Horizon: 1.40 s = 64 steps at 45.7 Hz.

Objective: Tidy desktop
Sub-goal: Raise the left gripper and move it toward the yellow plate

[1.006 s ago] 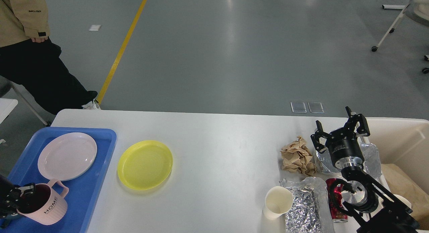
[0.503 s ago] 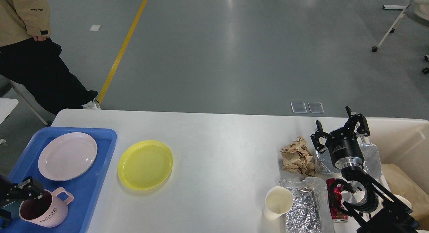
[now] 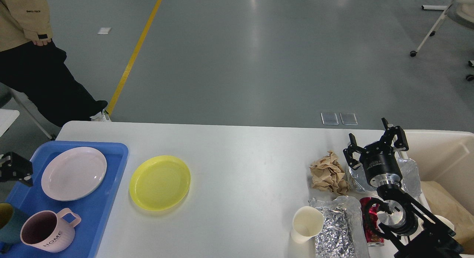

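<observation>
Looking at the desktop (image 3: 237,169), I judge the tidying is only partly done. At its left end the blue tray (image 3: 111,184) already holds a pale pink plate (image 3: 73,172) and a pink mug (image 3: 48,231), with a dark green cup (image 3: 8,222) just beside the mug at the tray's near left corner. My left gripper (image 3: 14,169) is above the left edge of the tray; it holds nothing, but I cannot tell how wide it is open. The yellow plate (image 3: 160,182) lies on the bare tabletop just beside the tray, so I think it must go there next. Near the right edge the rubbish is not yet cleared: a brown paper ball (image 3: 327,172), two pieces of foil (image 3: 339,228), a white paper cup (image 3: 306,224) and a red can (image 3: 370,221). My right gripper (image 3: 376,145) hangs over this pile with fingers spread apart and empty, near the beige bin (image 3: 440,150) at the right end.
</observation>
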Tool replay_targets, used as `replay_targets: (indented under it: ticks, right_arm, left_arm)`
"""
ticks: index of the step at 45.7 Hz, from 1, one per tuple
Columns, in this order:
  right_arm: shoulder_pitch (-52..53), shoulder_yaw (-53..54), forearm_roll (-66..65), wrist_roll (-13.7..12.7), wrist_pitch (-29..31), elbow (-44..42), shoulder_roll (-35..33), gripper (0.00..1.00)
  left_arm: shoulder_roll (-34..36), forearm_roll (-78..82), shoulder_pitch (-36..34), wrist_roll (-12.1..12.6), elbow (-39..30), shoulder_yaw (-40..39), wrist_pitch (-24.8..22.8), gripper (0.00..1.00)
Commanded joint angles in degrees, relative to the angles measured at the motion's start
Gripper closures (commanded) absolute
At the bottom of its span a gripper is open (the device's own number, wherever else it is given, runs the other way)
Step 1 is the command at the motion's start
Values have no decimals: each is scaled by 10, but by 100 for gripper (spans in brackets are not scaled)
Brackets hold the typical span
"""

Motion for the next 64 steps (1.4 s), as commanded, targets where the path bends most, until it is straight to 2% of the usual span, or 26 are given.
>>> replay_targets:
  ticks: [1,6,10,17,22,31,41,47,51,60,64]
  right_arm:
    - [0,-1,0,0,0,0,0,0]
    - [0,0,0,0,0,0,0,0]
    - [0,0,0,0,0,0,0,0]
    - [0,0,0,0,0,0,0,0]
    - [0,0,0,0,0,0,0,0]
    - [0,0,0,0,0,0,0,0]
    - [0,0,0,0,0,0,0,0]
    - [0,0,0,0,0,0,0,0]
    - [0,0,0,0,0,0,0,0]
    - [0,0,0,0,0,0,0,0]
    - [0,0,0,0,0,0,0,0]
  left_arm:
    - [-68,-32,-109,1,-58,53,0,4]
    - [-139,-34,-180,0,-115,50,-4,4]
    - [-206,-53,-211,-2,-133,31,-14,4]
    - [-286,-127,-266,-4,-157,-8,-54,4]
    - [-316,-157,-298,-4,-177,-47,-65,4]
    - [-334,-215,-298,-4,-189,-70,-65,4]
    - [-329,-215,-265,-1,-188,-79,-63,4]
    - [-306,-214,-238,-2,-185,-77,-30,4]
    - [-288,-215,-222,-9,-183,-79,-29,4]
    - [-289,-234,-129,-10,-142,-88,-15,4]
    - [-283,-286,-69,-10,-120,-91,24,4]
